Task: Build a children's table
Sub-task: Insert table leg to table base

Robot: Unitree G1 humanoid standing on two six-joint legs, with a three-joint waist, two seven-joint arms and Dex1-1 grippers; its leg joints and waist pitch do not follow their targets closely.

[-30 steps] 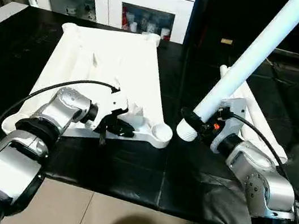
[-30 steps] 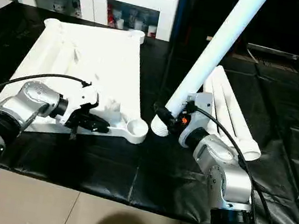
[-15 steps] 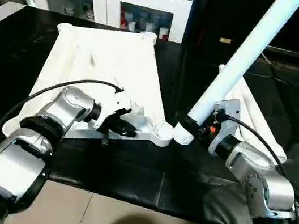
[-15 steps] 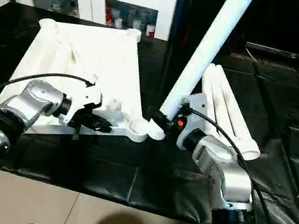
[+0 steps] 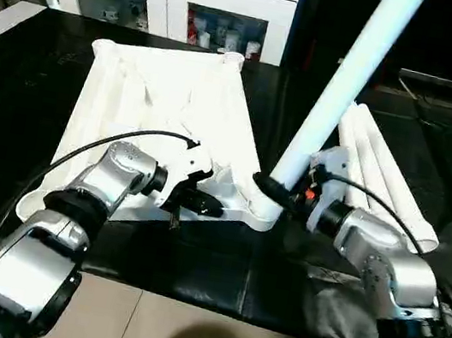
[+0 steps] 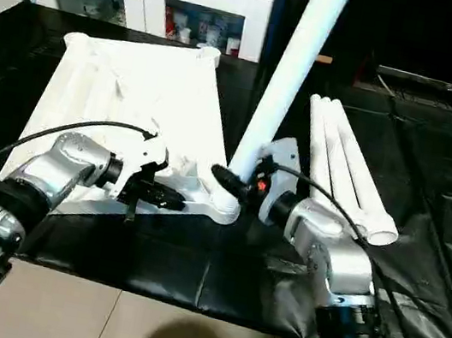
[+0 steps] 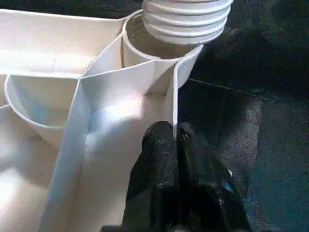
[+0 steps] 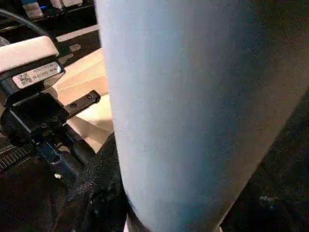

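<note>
Leg poised at the corner socket

The right gripper [image 5: 268, 185] clamps a long white leg [image 5: 346, 72], its ribbed end just over the socket [image 7: 159, 48] of the upturned tabletop [image 5: 167, 107]. The left gripper [image 7: 175, 137] pinches a rib; three legs [image 6: 348, 168] lie beside.

The left arm reaches forward and inward, forearm angled toward the centre, with a black cable arching over the wrist. The left gripper [image 5: 203, 204] points toward the right arm, its two black fingers [image 7: 161, 150] pressed together side by side. The right arm bends at the elbow, forearm directed inward. The right gripper [image 5: 271, 185] is clamped around a leg [image 5: 346, 76], holding it tilted.
</note>
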